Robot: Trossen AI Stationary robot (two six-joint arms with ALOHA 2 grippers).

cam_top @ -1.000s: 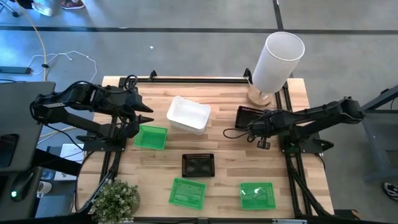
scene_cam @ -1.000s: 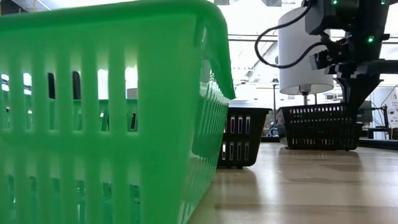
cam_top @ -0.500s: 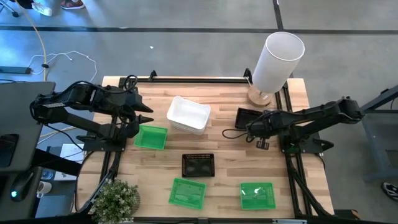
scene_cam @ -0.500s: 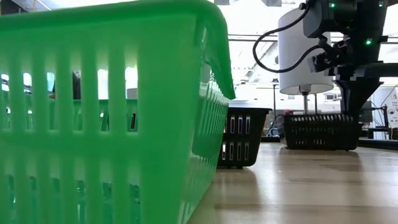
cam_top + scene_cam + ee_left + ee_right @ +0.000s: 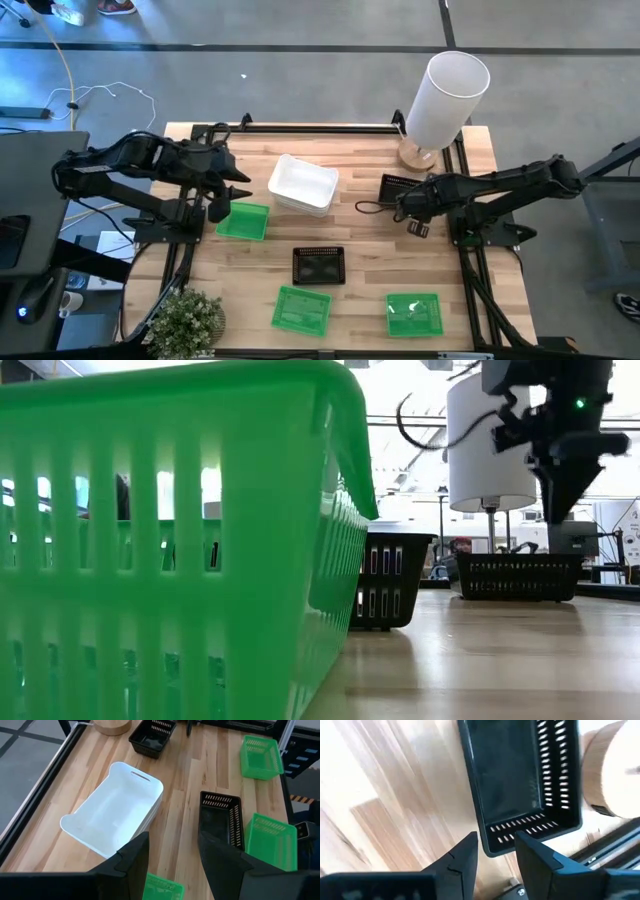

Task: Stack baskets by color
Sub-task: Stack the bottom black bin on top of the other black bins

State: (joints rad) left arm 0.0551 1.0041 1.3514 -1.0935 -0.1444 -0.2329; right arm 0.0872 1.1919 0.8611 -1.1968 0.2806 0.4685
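The right gripper (image 5: 495,851) hangs above a black basket (image 5: 520,780), fingers parted and holding nothing; the basket rests on the table (image 5: 360,245) just beyond the fingertips, beside the white cylinder (image 5: 445,95). The left gripper (image 5: 172,852), fingers wide and empty, faces the white baskets (image 5: 112,810), a green basket (image 5: 243,220) beneath it.

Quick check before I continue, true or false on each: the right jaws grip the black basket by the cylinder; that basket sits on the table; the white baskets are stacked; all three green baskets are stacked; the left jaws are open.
1. The right gripper grips the far black basket. False: its jaws are apart above it.
2. That basket sits on the table. True.
3. The white baskets are stacked. True.
4. The green baskets are stacked. False: they lie apart.
5. The left gripper is open. True.
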